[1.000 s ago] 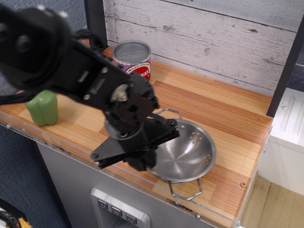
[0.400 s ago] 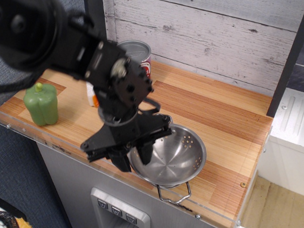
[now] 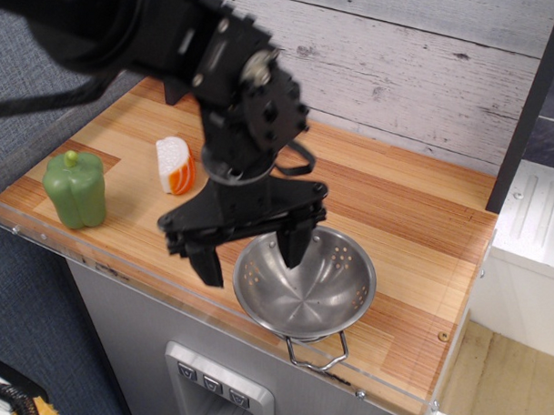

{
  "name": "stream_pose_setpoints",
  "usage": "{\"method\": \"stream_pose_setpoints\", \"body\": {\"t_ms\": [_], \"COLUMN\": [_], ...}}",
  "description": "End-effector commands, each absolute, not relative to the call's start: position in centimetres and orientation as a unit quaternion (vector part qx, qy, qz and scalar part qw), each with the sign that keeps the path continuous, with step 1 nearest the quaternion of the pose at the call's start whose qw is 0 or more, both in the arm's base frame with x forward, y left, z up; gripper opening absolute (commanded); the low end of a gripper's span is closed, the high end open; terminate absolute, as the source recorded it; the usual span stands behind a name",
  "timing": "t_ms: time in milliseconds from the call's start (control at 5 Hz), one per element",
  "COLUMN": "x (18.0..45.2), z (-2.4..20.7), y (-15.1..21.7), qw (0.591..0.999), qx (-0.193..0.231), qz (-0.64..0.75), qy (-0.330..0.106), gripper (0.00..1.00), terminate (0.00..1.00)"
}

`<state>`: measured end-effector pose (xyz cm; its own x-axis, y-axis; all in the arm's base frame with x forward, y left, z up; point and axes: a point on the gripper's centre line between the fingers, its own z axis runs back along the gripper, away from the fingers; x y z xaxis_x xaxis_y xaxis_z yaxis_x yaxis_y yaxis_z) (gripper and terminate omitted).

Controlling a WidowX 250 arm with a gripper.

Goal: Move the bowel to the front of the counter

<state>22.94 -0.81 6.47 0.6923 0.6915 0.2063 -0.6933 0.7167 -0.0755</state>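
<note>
A: What else sits on the counter (image 3: 413, 212)?
B: A green pepper (image 3: 75, 190) far left, a white-orange piece (image 3: 176, 165) behind.
A: The bowel (image 3: 305, 286)?
B: Lower centre, at the front edge.
A: The gripper (image 3: 250, 248)?
B: Spread wide, one finger over the rim, gripping nothing.

A green pepper (image 3: 76, 189) stands near an orange-and-white piece (image 3: 176, 165) before a whitewashed plank wall (image 3: 400, 66)
</note>
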Motion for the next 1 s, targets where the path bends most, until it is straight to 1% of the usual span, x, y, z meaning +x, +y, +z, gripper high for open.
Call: {"method": "stream_pose_setpoints", "body": {"t_ms": [0, 200, 400, 600, 800], "x": [26.1, 27.5, 29.0, 30.1, 30.7], "z": [8.4, 8.4, 8.7, 9.2, 9.3], "y": [-0.2, -0.3, -1.2, -2.9, -5.4], "qw": [0.952, 0.967, 0.98, 0.986, 0.989], "qx": [0.048, 0.094, 0.106, 0.09, 0.081], "qz": [0.288, 0.22, 0.141, 0.084, 0.039], "qy": [-0.091, -0.084, -0.09, -0.112, -0.116], "gripper": [1.0, 1.0, 1.0, 1.0, 1.0], "terminate": [0.0, 0.0, 0.0, 0.0, 0.0]}}
